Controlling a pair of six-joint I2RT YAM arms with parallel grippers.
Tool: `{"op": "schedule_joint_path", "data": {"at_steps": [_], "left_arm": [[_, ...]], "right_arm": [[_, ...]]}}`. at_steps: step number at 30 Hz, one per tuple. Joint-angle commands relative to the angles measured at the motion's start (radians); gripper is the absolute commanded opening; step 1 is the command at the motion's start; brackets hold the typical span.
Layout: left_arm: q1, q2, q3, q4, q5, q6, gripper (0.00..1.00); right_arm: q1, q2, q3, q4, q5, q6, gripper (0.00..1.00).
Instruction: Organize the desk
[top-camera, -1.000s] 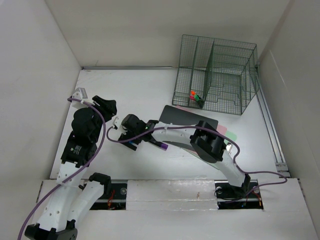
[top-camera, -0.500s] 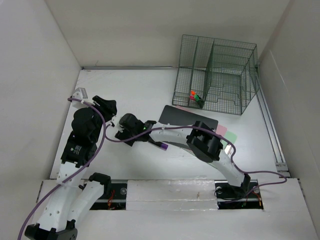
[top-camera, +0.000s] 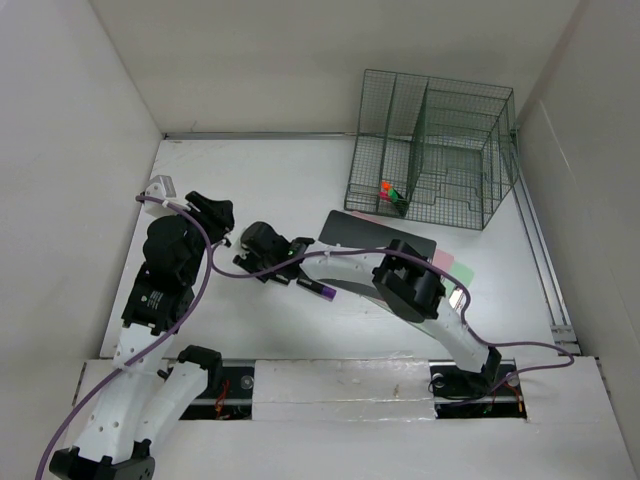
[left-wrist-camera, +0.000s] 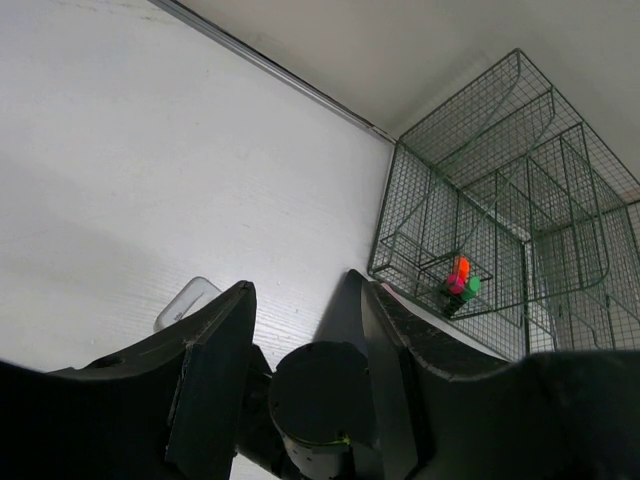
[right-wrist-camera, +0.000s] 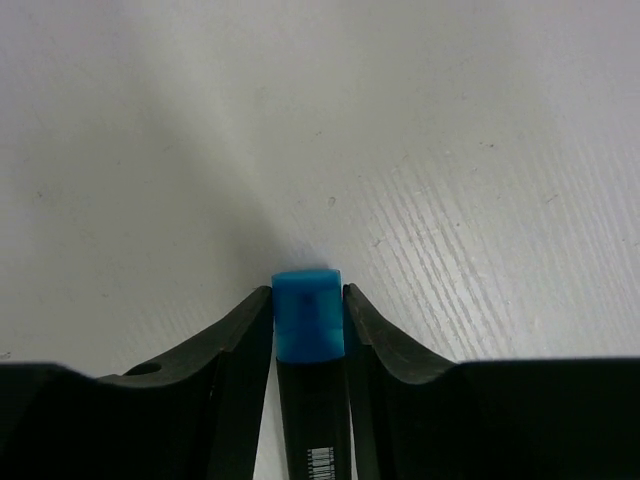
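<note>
My right gripper reaches left across the white desk and is shut on a black marker with a blue cap. The cap shows between its fingertips, just above the desk. My left gripper hovers open and empty just left of it. In the left wrist view its jaws stand apart, with the right arm's black wrist showing between them. The small white object beside them is the right arm's wrist camera.
A purple-capped marker lies under the right forearm. A black flat pad and pink and green clipboards lie to the right. A dark green wire rack with coloured markers stands at the back right. White walls all round.
My right gripper has shifted slightly away from the near edge and closed on the blue-capped marker. The left arm has not moved.
</note>
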Motion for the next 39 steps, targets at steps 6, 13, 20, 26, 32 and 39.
{"op": "schedule_joint_path", "data": {"at_steps": [6, 13, 20, 26, 32, 39], "left_arm": [[0.003, -0.015, 0.032, 0.044, 0.012, 0.015, 0.42], [0.003, -0.02, 0.03, 0.044, 0.015, 0.018, 0.42], [0.003, -0.023, 0.024, 0.053, 0.032, 0.029, 0.42], [0.003, -0.02, 0.021, 0.058, 0.045, 0.032, 0.42], [0.003, -0.017, 0.023, 0.056, 0.045, 0.032, 0.42], [0.003, -0.012, 0.027, 0.059, 0.043, 0.037, 0.42]], "right_arm": [[-0.035, -0.074, -0.044, 0.142, -0.129, 0.083, 0.27], [-0.154, -0.324, -0.292, 0.378, -0.278, 0.212, 0.25], [-0.294, -0.533, -0.493, 0.576, -0.214, 0.324, 0.25], [-0.409, -0.614, -0.564, 0.687, 0.033, 0.388, 0.22], [-0.461, -0.58, -0.559, 0.756, 0.324, 0.387, 0.22], [-0.489, -0.461, -0.516, 0.799, 0.482, 0.393, 0.21]]}}
